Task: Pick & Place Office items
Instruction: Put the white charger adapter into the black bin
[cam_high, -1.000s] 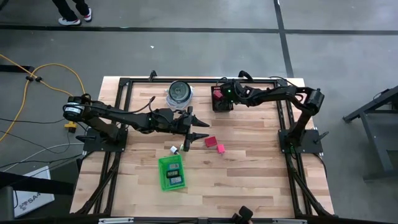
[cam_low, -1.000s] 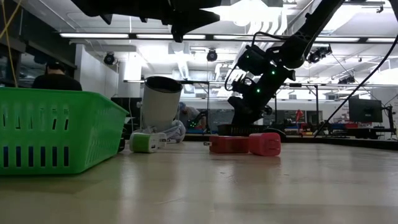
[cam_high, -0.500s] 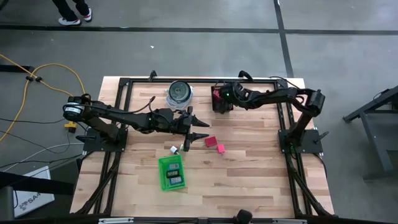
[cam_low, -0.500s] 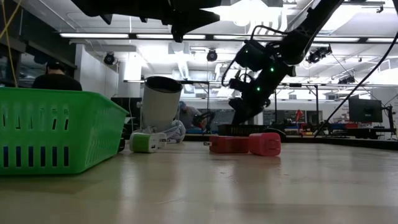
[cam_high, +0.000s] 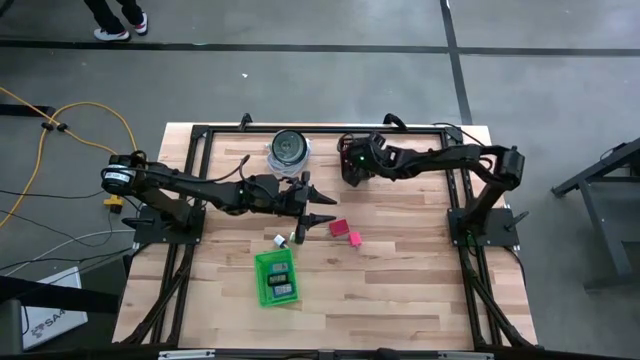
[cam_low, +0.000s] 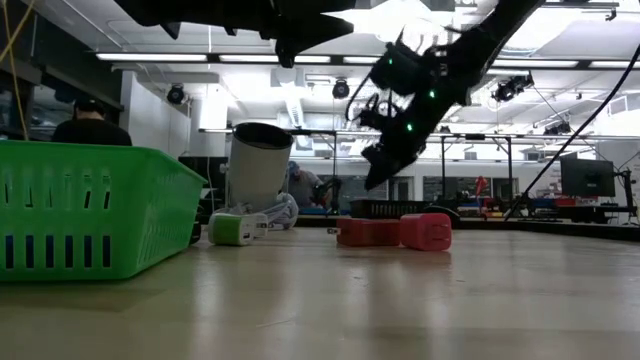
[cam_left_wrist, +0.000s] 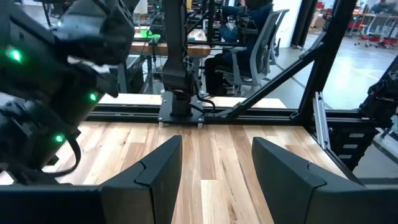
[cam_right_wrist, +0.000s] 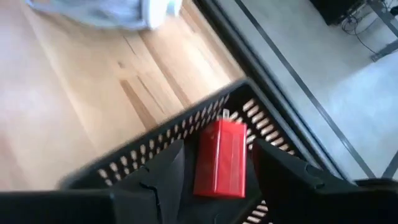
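The right gripper (cam_right_wrist: 214, 171) hovers above a black perforated basket (cam_right_wrist: 186, 134), fingers parted around nothing; a red block (cam_right_wrist: 221, 158) lies inside the basket; the left gripper (cam_left_wrist: 214, 171) waits mid-table, fingers apart, empty; red and pink blocks (cam_high: 345, 232) lie nearby.

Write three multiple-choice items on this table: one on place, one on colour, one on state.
1. In the high view, the round container stands:
A. inside the green tray
B. near the table's top edge
C. by the right arm's base
2. The block in the right wrist view is:
A. blue
B. yellow
C. red
3. The left gripper is:
A. open, empty
B. shut on a pink block
C. shut on the tray

Key: B, it sits by the top frame rail; C, plainly red; A, bare wood shows between its fingers.
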